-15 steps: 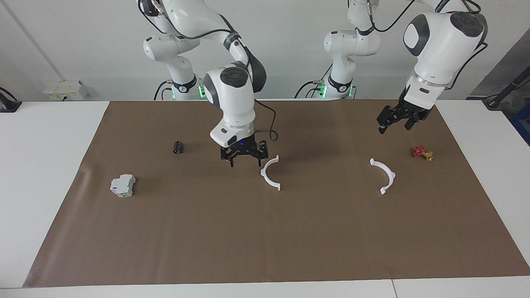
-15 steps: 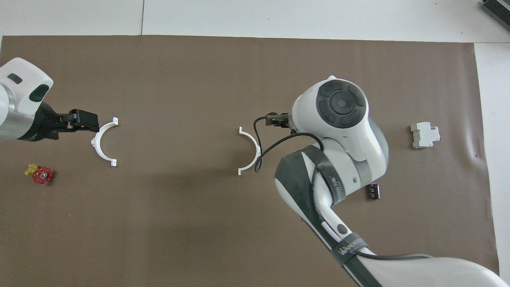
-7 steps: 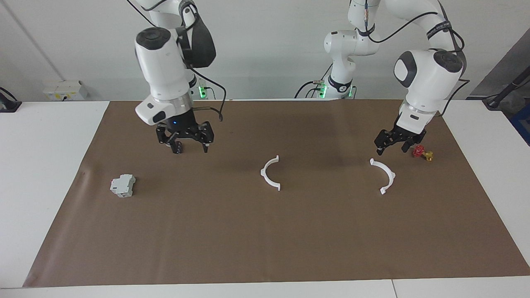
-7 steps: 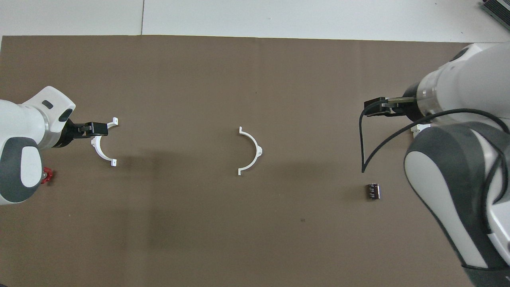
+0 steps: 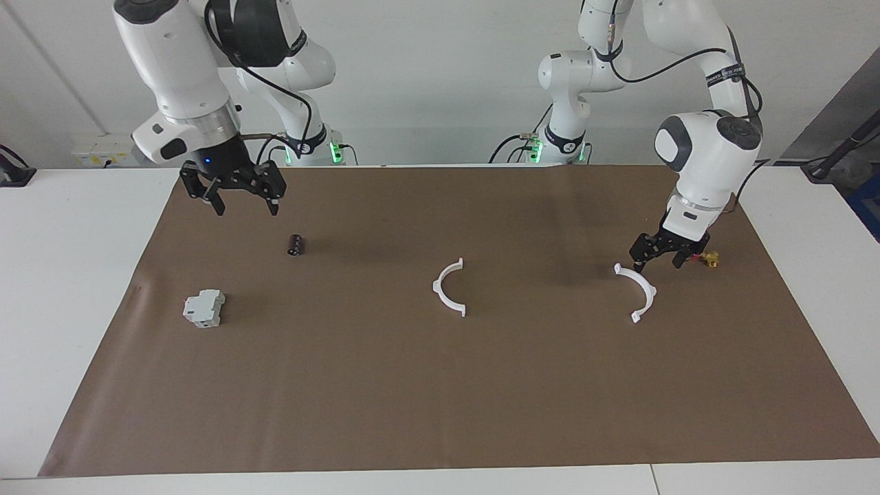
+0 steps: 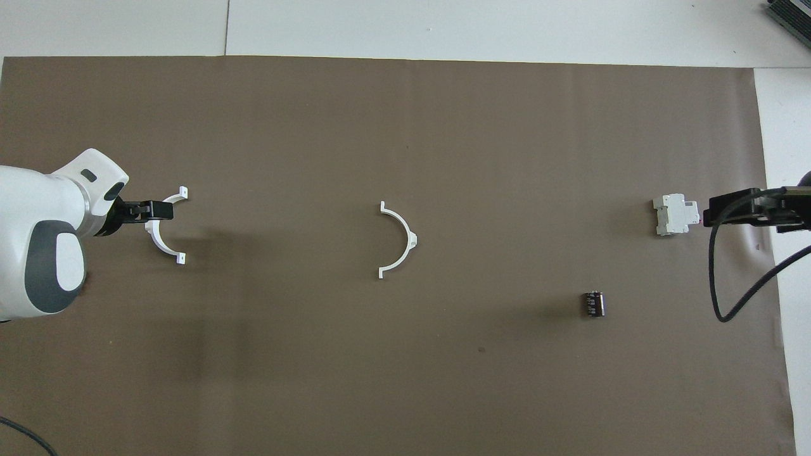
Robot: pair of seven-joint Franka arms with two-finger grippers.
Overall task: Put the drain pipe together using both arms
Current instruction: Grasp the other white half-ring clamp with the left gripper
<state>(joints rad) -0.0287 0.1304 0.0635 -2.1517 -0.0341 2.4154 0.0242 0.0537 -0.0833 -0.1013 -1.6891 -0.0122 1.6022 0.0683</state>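
Left gripper (image 5: 661, 260) low, fingers apart, just over curved back of one white half-ring (image 5: 637, 291), no grip. Other half-ring (image 5: 448, 289) lay mid-mat, well apart. Right gripper (image 5: 235, 199) raised, fingers apart, empty, near white module.

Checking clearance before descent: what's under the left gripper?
The left gripper, open, hangs low over one white half-ring, near its middle. The red-and-yellow valve beside it is mostly covered by the gripper.
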